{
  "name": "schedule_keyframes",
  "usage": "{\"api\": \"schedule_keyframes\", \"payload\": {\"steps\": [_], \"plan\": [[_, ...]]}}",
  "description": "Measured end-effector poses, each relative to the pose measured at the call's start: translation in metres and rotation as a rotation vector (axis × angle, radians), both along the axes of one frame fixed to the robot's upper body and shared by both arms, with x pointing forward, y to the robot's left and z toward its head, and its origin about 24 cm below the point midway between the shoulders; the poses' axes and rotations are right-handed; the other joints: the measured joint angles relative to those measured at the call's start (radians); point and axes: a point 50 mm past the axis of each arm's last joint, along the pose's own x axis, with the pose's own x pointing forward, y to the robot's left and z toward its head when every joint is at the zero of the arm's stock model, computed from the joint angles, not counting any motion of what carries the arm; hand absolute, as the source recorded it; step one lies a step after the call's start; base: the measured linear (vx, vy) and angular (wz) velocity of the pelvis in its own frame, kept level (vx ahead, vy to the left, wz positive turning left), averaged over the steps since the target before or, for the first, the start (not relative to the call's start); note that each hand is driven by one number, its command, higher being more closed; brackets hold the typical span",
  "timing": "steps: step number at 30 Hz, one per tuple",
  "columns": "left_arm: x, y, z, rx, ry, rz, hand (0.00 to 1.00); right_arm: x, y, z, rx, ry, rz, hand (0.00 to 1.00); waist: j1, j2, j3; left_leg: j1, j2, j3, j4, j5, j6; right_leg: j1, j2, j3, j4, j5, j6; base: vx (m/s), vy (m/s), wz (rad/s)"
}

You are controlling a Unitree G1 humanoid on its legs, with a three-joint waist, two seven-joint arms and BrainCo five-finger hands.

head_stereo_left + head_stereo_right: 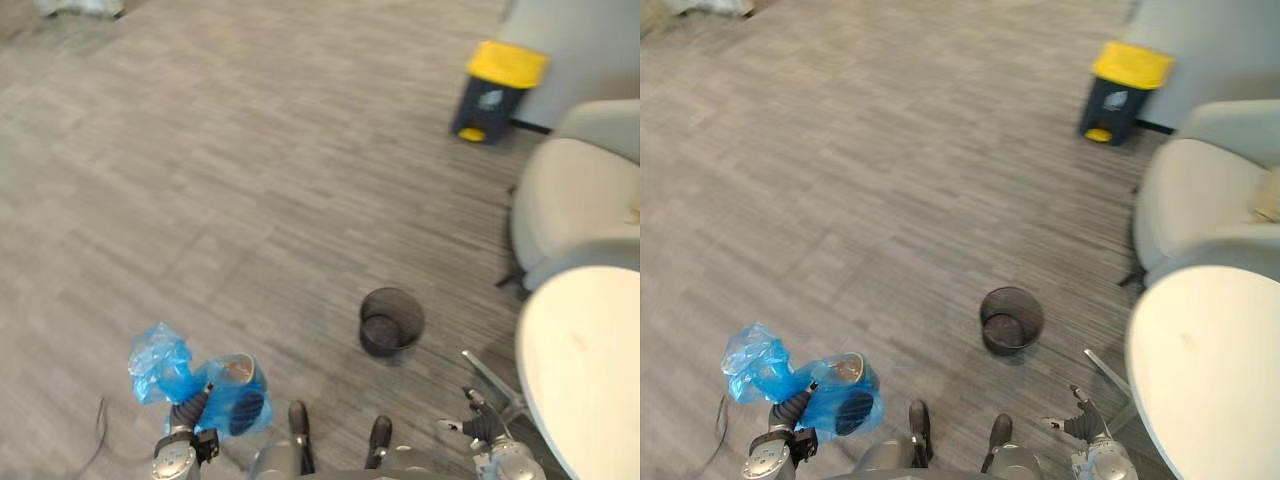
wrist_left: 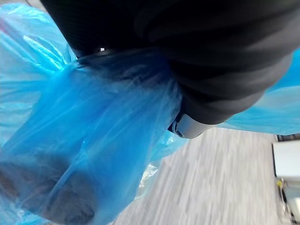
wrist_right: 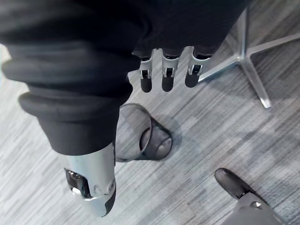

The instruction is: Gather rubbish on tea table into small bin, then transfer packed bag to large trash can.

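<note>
Curled with the left hand (image 1: 188, 412) round the bunched neck of the blue bag (image 1: 238, 398), plastic crowding over the fingers. Loose top of the bag flaring out on the outer side of that grip. Full belly swelling on the inner side, clear of the floor (image 1: 250, 180), with a silvery object (image 1: 232, 372) and a dark lump (image 1: 247, 410) showing through the film.

Slack and nearly straight on the right hand (image 1: 485, 425): fingers (image 3: 168, 77) side by side, thumb (image 3: 93, 187) held apart, nothing between them.

Below and just ahead of those right fingertips, the small bin (image 1: 391, 321): black mesh, upright on the floor, much nearer the right hand than the left and a little in front of both. Just beside the right fingers, on their outer side, the metal foot (image 3: 253, 56) of the table (image 1: 590, 370), with its round white top right above. Farther out past the table, a pale armchair (image 1: 575, 200).

Well ahead of both sets of fingers, far beyond the small bin and near a wall, the large trash can (image 1: 497, 90), dark with a yellow lid, well apart from the blue bag.
</note>
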Motion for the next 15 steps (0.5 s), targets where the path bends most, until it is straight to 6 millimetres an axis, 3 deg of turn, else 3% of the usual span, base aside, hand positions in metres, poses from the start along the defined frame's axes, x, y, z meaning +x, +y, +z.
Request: {"api": "schedule_keyframes", "payload": {"steps": [1,3,4,5,6,8,10,12,15], "plan": [[-0.003,0.0,-0.001,-0.002,0.009,0.001,1.0,0.002,0.0,0.001,0.001,-0.008,-0.005,0.0,0.008,-0.002,0.0,0.001,-0.011,-0.008,0.005,-0.009,0.005,0.002,-0.013,-0.005,0.016,-0.013,0.011,0.14,0.133,0.47],[-0.012,-0.001,-0.005,-0.006,0.037,0.007,1.0,0.009,0.003,0.002,0.004,-0.024,-0.006,0.0,0.011,-0.019,0.006,0.008,-0.053,-0.012,0.041,-0.061,0.013,-0.011,-0.086,-0.007,0.134,-0.085,0.035,0.15,0.144,0.49],[-0.014,-0.001,-0.006,-0.004,0.043,0.004,1.0,0.01,0.006,0.002,0.009,-0.03,-0.009,0.0,0.01,-0.028,0.011,0.013,-0.07,-0.011,0.058,-0.085,0.017,-0.021,-0.116,0.001,0.202,-0.119,0.014,0.17,0.109,0.36],[-0.014,-0.003,-0.006,0.001,0.048,-0.01,1.0,0.012,0.011,0.002,0.019,-0.042,-0.011,0.0,0.009,-0.032,0.023,0.021,-0.082,-0.015,0.088,-0.111,0.035,-0.065,-0.141,0.077,0.336,-0.141,-0.057,0.2,0.111,0.26],[-0.013,-0.004,-0.006,0.005,0.052,-0.024,1.0,0.013,0.016,0.002,0.034,-0.048,-0.012,0.0,0.005,-0.029,0.031,0.03,-0.082,-0.027,0.11,-0.132,0.038,-0.127,-0.143,0.177,0.463,-0.133,-0.073,0.16,0.067,0.19],[-0.008,-0.002,-0.003,0.037,0.048,-0.052,1.0,0.007,0.028,-0.003,0.07,-0.031,-0.017,0.0,-0.015,-0.021,0.044,0.061,-0.076,-0.053,0.113,-0.163,0.034,-0.213,-0.092,0.307,0.618,-0.185,-0.03,0.19,0.02,0.28],[-0.003,0.001,0.001,0.059,0.032,-0.055,1.0,0.007,0.034,-0.004,0.087,-0.033,-0.019,0.0,-0.021,-0.047,0.054,0.097,-0.076,-0.039,0.096,-0.18,0.024,-0.277,-0.069,0.314,0.608,-0.207,-0.038,0.25,-0.045,-0.06],[0.006,0.004,0.006,0.075,0.01,-0.066,1.0,0.008,0.034,-0.005,0.087,-0.032,-0.022,0.0,-0.036,-0.056,0.063,0.109,-0.07,-0.037,0.096,-0.207,0.009,-0.343,-0.031,0.289,0.477,-0.197,-0.029,0.25,-0.064,-0.17],[0.017,0.004,0.008,0.077,-0.013,-0.067,1.0,0.001,0.029,-0.014,0.085,0.025,-0.049,0.0,-0.056,-0.056,0.078,0.163,-0.06,-0.026,0.087,-0.239,-0.037,-0.345,0.012,0.236,0.201,-0.09,-0.033,0.38,-0.091,-0.04]]}}
